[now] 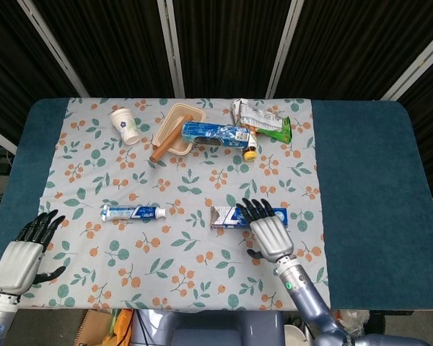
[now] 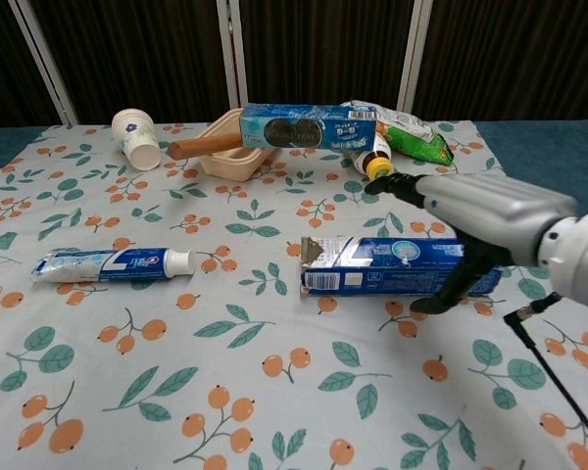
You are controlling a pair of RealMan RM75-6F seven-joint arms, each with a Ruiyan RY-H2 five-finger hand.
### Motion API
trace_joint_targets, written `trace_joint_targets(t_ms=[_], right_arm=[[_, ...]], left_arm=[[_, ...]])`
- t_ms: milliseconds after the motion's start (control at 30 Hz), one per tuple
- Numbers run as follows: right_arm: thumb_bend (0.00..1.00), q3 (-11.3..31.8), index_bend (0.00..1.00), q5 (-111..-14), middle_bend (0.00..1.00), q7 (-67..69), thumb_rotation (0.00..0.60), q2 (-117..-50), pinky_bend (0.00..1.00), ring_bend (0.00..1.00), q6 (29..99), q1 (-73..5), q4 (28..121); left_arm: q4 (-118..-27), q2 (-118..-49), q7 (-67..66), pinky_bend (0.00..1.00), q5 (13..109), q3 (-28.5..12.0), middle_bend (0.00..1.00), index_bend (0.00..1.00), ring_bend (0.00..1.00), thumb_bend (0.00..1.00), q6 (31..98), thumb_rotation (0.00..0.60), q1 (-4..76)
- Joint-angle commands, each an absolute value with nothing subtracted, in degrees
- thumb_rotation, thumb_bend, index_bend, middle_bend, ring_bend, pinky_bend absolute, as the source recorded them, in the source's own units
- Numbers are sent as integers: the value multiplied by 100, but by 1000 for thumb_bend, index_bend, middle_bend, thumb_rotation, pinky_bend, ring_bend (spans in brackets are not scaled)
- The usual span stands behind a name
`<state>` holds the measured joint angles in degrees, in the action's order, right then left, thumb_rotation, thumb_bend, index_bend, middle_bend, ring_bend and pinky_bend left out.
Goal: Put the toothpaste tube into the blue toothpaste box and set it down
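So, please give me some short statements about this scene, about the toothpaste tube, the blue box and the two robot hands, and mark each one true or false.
1. The white and blue toothpaste tube lies flat on the floral tablecloth, apart from the blue toothpaste box. True.
2. The left robot hand grips the tube. False: it is at the table's near left edge, fingers apart, holding nothing.
3. The right robot hand is over the right part of the blue box, fingers spread. True.
4. The tube is already inside the box. False: it lies to the left of the box.
5. The white paper cup lies at the near right corner. False: it is at the far left.
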<state>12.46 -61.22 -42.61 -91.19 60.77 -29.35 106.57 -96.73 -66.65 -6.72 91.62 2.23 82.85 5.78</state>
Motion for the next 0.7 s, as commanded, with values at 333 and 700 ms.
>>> trace_joint_targets(t_ms=[333, 700], right_arm=[[177, 1615, 0, -5089, 13, -4850, 600, -10203, 8, 0, 5991, -3848, 9199], [337, 1547, 195, -4898, 273, -4629, 600, -10324, 195, 208, 6026, -3996, 8429]], left_arm=[[-9768, -6566, -431, 129, 9020, 209, 0, 22, 24, 18, 8143, 600, 623], [-9871, -6538, -426, 129, 8931, 209, 0, 24, 24, 18, 8013, 600, 669]])
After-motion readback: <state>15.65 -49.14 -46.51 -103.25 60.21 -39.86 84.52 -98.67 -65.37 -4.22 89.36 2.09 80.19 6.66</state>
